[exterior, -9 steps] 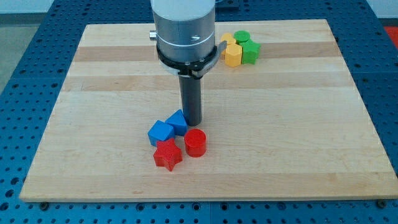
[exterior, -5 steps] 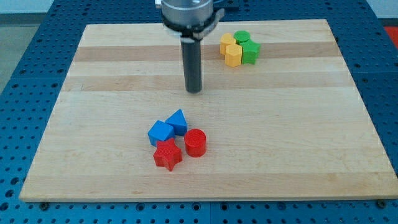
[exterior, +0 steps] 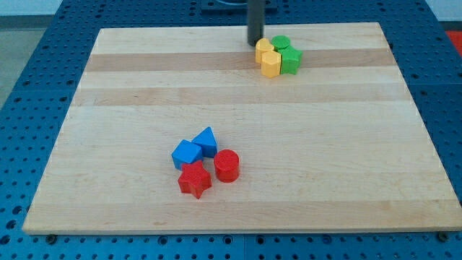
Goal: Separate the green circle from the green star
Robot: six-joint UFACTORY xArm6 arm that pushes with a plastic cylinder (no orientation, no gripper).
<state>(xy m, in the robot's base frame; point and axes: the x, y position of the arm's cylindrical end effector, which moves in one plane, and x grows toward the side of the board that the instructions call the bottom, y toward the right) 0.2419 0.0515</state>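
The green circle [exterior: 281, 42] sits near the view's top, right of centre, touching the green star [exterior: 290, 59] just below and to its right. Two yellow blocks [exterior: 268, 59] press against their left sides, so all of them form one tight cluster. My tip [exterior: 255, 42] stands on the board just left of this cluster, close to the upper yellow block [exterior: 263, 48] and a short way left of the green circle. It does not visibly touch any block.
A second cluster lies below the board's centre: a blue cube [exterior: 187, 154], a blue triangular block [exterior: 206, 141], a red cylinder [exterior: 227, 165] and a red star [exterior: 194, 179]. The wooden board [exterior: 115, 108] rests on a blue perforated table.
My tip has moved from beside the blue blocks toward the view's top and right, and now stands next to the yellow and green cluster. No block has moved.
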